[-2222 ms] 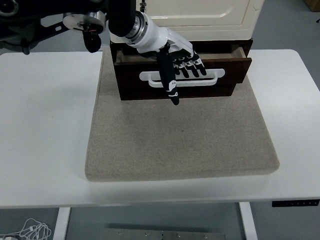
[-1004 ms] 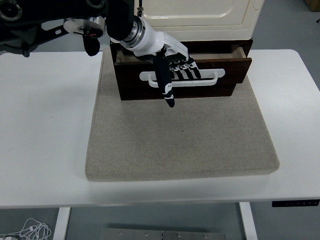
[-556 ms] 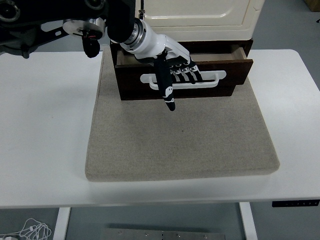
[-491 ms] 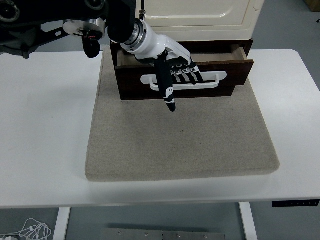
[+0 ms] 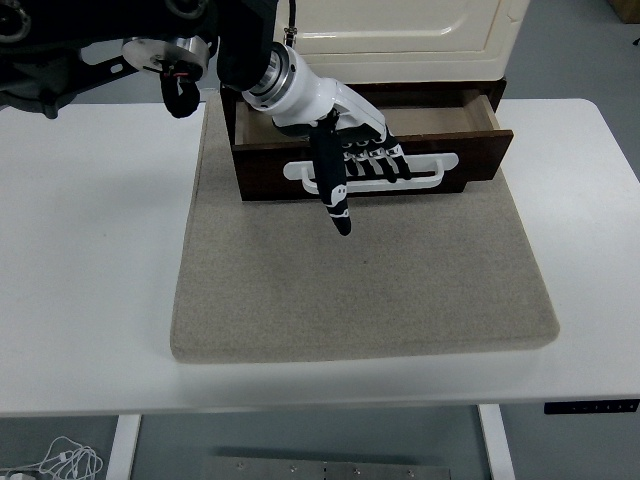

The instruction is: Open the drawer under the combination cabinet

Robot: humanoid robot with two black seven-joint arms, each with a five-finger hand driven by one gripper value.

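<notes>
The place looked like a robotics lab or test room rather than a home. A plain white table (image 5: 90,250) with a control panel (image 5: 590,406) on its front edge stood on a grey-blue floor (image 5: 570,50), and loose white cables (image 5: 62,458) lay on that floor below. A grey felt mat (image 5: 360,290) was laid out as a staged work surface under a cream cabinet (image 5: 400,30)

The cabinet (image 5: 400,25) is cut off above the drawer (image 5: 370,160); the left hand (image 5: 345,150) probably hides part of the drawer's handle (image 5: 430,170).
</notes>
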